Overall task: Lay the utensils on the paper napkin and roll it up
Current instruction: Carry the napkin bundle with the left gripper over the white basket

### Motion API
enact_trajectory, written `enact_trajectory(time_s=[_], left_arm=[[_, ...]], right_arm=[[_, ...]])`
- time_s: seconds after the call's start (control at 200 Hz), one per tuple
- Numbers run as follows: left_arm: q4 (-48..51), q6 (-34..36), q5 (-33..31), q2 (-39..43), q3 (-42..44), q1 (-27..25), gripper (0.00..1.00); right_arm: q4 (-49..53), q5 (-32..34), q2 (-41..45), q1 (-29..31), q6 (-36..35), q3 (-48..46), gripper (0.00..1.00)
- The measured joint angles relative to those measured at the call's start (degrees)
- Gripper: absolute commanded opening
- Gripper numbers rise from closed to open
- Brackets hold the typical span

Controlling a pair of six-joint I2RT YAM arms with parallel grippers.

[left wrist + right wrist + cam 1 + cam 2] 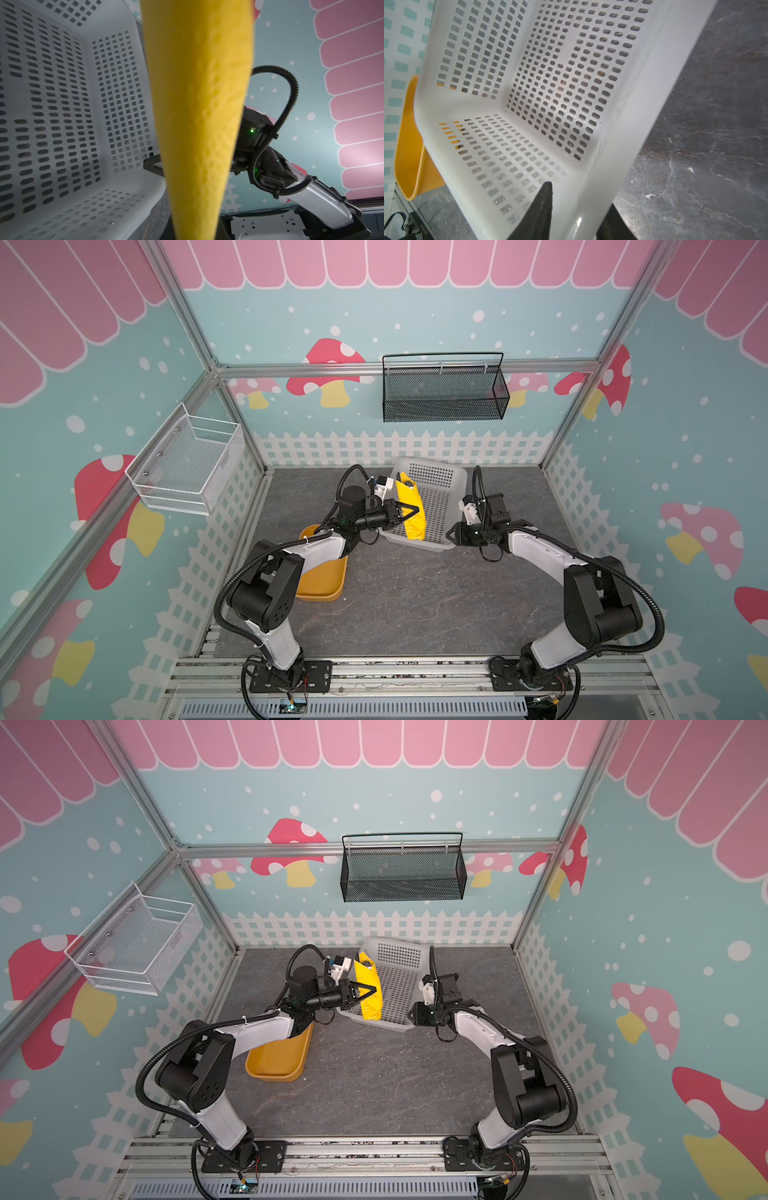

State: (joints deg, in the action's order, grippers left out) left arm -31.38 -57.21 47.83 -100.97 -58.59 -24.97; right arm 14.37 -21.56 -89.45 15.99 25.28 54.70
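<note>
One tight yellow roll, the paper napkin point(414, 527), hangs over the left side of the white basket point(440, 506). In both top views its long axis runs from the basket's far wall toward its near rim. The left fingers point(415, 509) are pinched almost fully together across the middle of the roll and carry it. In the left wrist view the dimpled yellow napkin point(199, 124) fills the centre, with the basket's perforated inside point(62, 104) beside it. Whether the roll touches the basket anywhere cannot be told.

The right fingers point(451, 533) sit at the basket's near right corner. In the right wrist view one finger point(544, 207) is inside the basket and the other is outside, with the basket's rim point(623, 145) between them. They stand partly open, and whether they press on the plastic cannot be told.

The basket stands toward the back middle of the dark grey marbled surface point(415, 597). An orange-yellow tray point(324, 580) lies on the left of the surface, near the basket's near left corner and partly hidden under the left arm. A black mesh basket point(442, 393) hangs on the back wall, and a white wire basket point(187, 468) hangs on the left wall.
</note>
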Motion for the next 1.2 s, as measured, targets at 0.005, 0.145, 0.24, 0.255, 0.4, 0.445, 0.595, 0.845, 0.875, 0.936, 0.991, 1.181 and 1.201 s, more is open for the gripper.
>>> enact_trajectory(time_s=[0.005,0.145,0.24,0.255,0.4,0.445,0.595,0.845,0.875,0.936,0.991,1.181,1.201], left_arm=[[0.3,0.2,0.0,-0.1,-0.2,0.0,0.0],[7.4,3.8,0.0,-2.1,-3.4,-0.1,0.0],[12.5,6.2,0.0,-3.9,-6.3,-0.4,0.01],[13.1,6.5,0.0,-4.1,-6.8,-0.5,0.01],[18.0,8.7,0.0,-7.6,-10.8,-1.5,0.01],[19.0,9.1,0.0,-8.5,-11.4,-1.8,0.01],[22.1,9.9,-0.1,-11.2,-13.1,-2.7,0.01],[27.6,12.5,-1.3,-14.1,-17.6,-2.9,0.01],[27.9,12.7,-1.5,-14.5,-18.3,-2.9,0.01],[28.5,12.9,-1.7,-15.6,-19.4,-2.9,0.01],[29.0,13.0,-1.8,-16.8,-20.3,-3.0,0.01],[29.9,12.9,-1.8,-21.3,-22.6,-3.5,0.01],[29.9,12.9,-1.8,-21.7,-22.7,-3.5,0.01]], right_arm=[[0.0,0.0,0.1,0.0,0.0,-0.1,0.34],[-0.8,-1.6,2.8,1.3,-0.8,-3.2,0.33],[-0.9,-2.7,4.1,1.7,-1.6,-4.8,0.34],[-0.9,-3.0,4.2,1.8,-1.7,-5.0,0.35],[-0.6,-3.8,4.5,2.0,-2.6,-5.8,0.42],[-0.5,-3.9,4.5,2.0,-2.7,-5.8,0.43],[-0.2,-3.9,4.5,2.0,-2.3,-5.8,0.52],[-0.3,-1.8,6.0,2.0,-1.4,-5.8,0.57],[-0.3,-1.6,6.3,2.0,-1.3,-5.8,0.58],[-0.3,-1.0,6.8,2.0,-1.0,-5.8,0.58],[-0.5,-0.6,7.2,2.0,-0.9,-5.8,0.59],[-1.4,0.6,8.3,2.0,0.2,-5.8,0.6],[-1.5,0.6,8.5,2.0,0.3,-5.8,0.6]])
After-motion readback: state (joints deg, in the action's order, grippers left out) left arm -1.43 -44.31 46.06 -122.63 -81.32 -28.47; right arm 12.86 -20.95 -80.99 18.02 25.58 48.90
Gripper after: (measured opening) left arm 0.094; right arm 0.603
